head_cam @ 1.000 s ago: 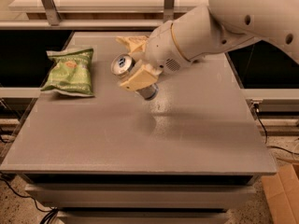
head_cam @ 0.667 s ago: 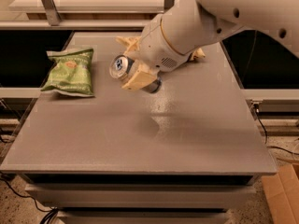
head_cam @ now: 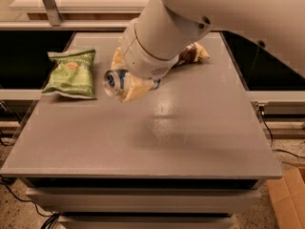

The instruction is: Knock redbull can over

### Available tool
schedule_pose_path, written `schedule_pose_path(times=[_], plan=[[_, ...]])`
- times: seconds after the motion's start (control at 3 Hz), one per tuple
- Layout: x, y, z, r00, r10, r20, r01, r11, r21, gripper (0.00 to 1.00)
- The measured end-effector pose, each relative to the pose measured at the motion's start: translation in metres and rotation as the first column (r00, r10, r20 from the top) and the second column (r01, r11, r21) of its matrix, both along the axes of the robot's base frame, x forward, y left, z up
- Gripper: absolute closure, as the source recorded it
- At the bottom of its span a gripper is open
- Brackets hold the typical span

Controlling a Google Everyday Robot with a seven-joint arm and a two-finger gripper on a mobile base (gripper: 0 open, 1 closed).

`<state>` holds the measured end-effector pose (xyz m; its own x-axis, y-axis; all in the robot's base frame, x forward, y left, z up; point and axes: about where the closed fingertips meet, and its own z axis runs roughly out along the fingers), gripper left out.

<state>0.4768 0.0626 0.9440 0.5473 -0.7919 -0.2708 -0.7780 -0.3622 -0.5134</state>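
The redbull can (head_cam: 112, 83) is held tilted on its side above the left middle of the grey table (head_cam: 190, 142), its silver pull-tab top facing me and its blue and silver body pointing back under the arm. My gripper (head_cam: 121, 80) is around it: one yellowish finger (head_cam: 117, 61) is above the can and the other (head_cam: 137, 90) is below it, both closed against it. The big white arm comes in from the upper right and hides the rest of the can and the wrist.
A green snack bag (head_cam: 70, 73) lies at the table's left edge, just left of the can. A brown-and-yellow snack bag (head_cam: 193, 54) lies at the back, partly behind the arm. A cardboard box (head_cam: 289, 199) stands on the floor at lower right.
The gripper and the can have moved left and toward the table's front. The can is tipped further over, and the arm now covers more of the view.
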Motion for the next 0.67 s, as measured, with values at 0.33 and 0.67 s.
schedule_pose_path(times=[0.33, 0.67], plan=[[-0.016, 0.010, -0.008, 0.9938, 0.106, 0.035, -0.102, 0.989, -0.108, 1.00], [-0.034, 0.022, -0.015, 0.9762, 0.214, 0.035, -0.203, 0.960, -0.195, 1.00]])
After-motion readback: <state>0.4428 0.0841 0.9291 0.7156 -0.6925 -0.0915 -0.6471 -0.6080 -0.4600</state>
